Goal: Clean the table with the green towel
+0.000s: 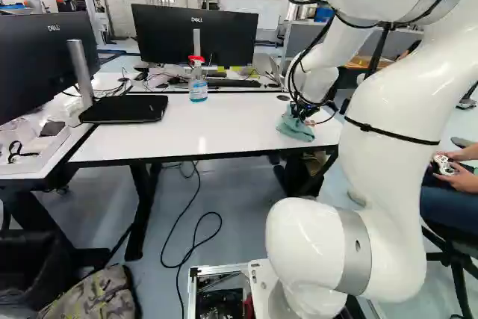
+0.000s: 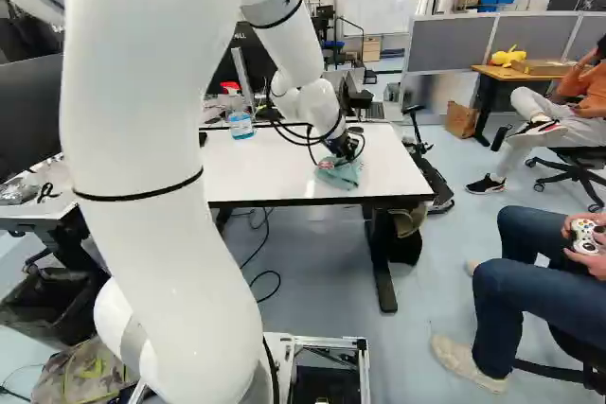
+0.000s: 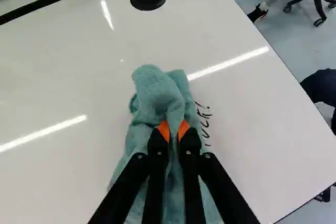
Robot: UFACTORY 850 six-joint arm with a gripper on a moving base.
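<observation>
My gripper (image 1: 304,112) is low over the right part of the white table (image 1: 209,128) in the left base view. Bunched beneath it lies the green towel (image 1: 296,126), on the tabletop near the front edge. In the wrist view the gripper (image 3: 174,131) has its orange pads closed on a fold of the towel (image 3: 157,94), which spreads ahead of and under the fingers. Black handwriting (image 3: 204,120) shows on the table right beside the towel.
A spray bottle (image 1: 198,84) with a red top stands at the table's back edge, before a monitor (image 1: 179,35) and keyboard (image 1: 233,83). Another monitor (image 1: 45,61) is at the left. A seated person's hands (image 2: 585,234) hold a controller to the right.
</observation>
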